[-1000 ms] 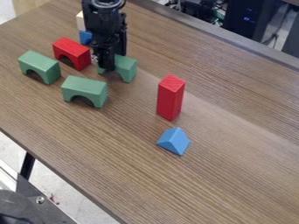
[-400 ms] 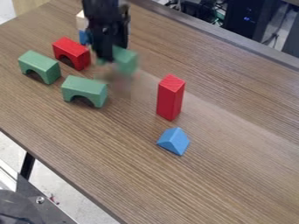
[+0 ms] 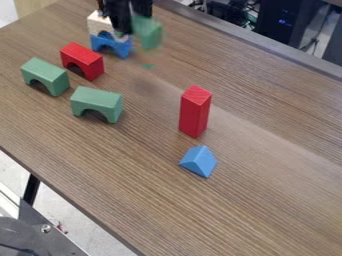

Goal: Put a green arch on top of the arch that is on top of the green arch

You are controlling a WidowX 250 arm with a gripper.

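Gripper (image 3: 128,29): near the view's top edge — fingers clenched on a green arch (image 3: 148,33)
Arch's place: raised off the table (image 3: 254,200), near the cream block (image 3: 99,22)
Cream block: atop the blue arch (image 3: 120,47) — red arch (image 3: 85,56) nearby

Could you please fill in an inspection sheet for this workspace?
surface: wood-grain table
job's things: raised green arch, blurred; two more green arches upright on the table, nothing atop either
clutter: cream block on blue arch; red arch; red block on end; blue wedge
grippers: one tool, near the top edge, holding the raised green arch
cables: a tangle beyond the table's far edge
surroundings: dark equipment with a blue light, top right; dark hardware, lower left
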